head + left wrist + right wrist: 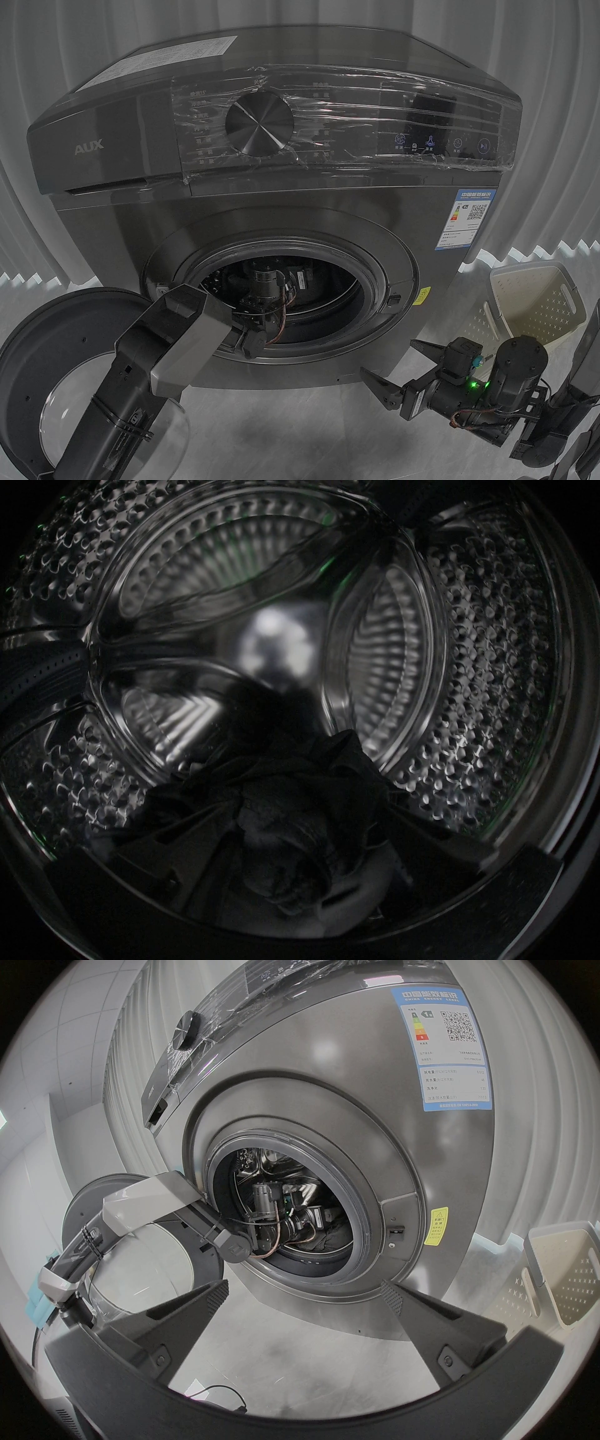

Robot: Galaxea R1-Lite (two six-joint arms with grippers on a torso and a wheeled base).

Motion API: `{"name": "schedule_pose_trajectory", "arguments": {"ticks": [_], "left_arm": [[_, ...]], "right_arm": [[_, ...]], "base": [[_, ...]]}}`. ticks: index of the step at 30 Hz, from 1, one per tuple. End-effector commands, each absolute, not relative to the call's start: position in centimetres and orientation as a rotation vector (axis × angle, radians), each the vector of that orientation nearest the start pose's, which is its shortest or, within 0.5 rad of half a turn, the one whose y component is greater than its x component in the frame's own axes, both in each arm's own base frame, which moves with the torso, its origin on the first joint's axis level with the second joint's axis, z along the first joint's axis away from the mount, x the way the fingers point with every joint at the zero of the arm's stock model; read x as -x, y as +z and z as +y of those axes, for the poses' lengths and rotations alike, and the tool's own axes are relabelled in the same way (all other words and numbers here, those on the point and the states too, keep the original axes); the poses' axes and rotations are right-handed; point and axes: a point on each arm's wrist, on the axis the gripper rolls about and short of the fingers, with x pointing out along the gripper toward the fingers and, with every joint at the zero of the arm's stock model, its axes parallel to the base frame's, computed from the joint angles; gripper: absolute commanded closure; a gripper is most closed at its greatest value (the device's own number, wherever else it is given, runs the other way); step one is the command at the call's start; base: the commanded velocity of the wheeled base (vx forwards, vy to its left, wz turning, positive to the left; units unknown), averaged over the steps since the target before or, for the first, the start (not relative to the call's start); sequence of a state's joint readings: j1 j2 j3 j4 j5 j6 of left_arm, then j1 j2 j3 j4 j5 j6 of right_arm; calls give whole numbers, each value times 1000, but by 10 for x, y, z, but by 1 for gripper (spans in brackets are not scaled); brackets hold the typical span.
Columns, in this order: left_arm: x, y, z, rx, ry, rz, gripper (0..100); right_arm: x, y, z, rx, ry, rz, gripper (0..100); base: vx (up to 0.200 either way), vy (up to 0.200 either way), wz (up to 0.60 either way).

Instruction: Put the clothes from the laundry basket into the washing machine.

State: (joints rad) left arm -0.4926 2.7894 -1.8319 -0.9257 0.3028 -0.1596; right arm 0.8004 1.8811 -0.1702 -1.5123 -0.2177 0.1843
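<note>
The grey washing machine (269,206) stands with its round door (56,350) swung open to the left. My left arm reaches through the opening, and its gripper (265,300) is inside the drum (487,667). In the left wrist view a heap of dark clothes (281,830) lies on the drum floor, and the left gripper (294,811) is open just above it, its dark fingers apart on either side. My right gripper (403,365) hangs open and holds nothing, low in front of the machine. The white laundry basket (537,300) stands on the floor at the right; no clothes show in it.
Pale curtains hang behind and beside the machine. The open door (125,1260) takes up the floor at the left. Bare grey floor (300,425) lies in front of the machine, between the two arms. The basket (562,1272) sits close to the machine's right front corner.
</note>
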Motion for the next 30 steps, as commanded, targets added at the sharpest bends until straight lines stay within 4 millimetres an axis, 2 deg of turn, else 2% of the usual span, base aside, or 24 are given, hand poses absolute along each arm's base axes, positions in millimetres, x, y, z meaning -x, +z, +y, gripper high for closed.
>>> {"name": "schedule_pose_trajectory", "arguments": {"ticks": [1,5,6,8,9,10,14,15,16,17,18,21,25,30], "left_arm": [[-449,26,-258,126,-225,103,0],[-396,48,-258,102,-277,151,0],[-391,49,-257,99,-281,157,0],[-365,57,-251,87,-302,177,0],[-361,59,-250,87,-305,177,0],[-343,67,-245,86,-320,178,0],[-295,84,-233,77,-367,194,0],[-277,89,-227,77,-386,202,0],[-261,92,-222,72,-405,212,0],[-256,93,-221,71,-411,214,0],[-232,98,-211,65,-438,225,0],[-197,101,-197,57,-487,250,0],[-170,110,-182,102,-519,238,0],[-155,125,-162,152,-515,196,0]], "right_arm": [[-172,82,170,-81,561,228,0],[-172,86,168,-83,555,214,0],[-172,86,168,-84,555,212,0],[-172,87,167,-87,552,211,0],[-172,87,167,-88,552,210,0],[-171,86,166,-85,553,214,0],[-167,91,164,-91,558,199,0],[-166,93,163,-94,557,193,0],[-166,95,162,-99,557,185,0],[-165,95,162,-100,557,184,0],[-162,99,159,-104,557,170,0],[-157,103,154,-107,558,161,0],[-155,102,152,-103,557,169,0],[-153,107,149,-121,553,148,0]], "base": [[0,0,0],[0,0,0],[0,0,0],[0,0,0],[0,0,0],[0,0,0],[0,0,0],[0,0,0],[0,0,0],[0,0,0],[0,0,0],[0,0,0],[0,0,0],[0,0,0]]}}
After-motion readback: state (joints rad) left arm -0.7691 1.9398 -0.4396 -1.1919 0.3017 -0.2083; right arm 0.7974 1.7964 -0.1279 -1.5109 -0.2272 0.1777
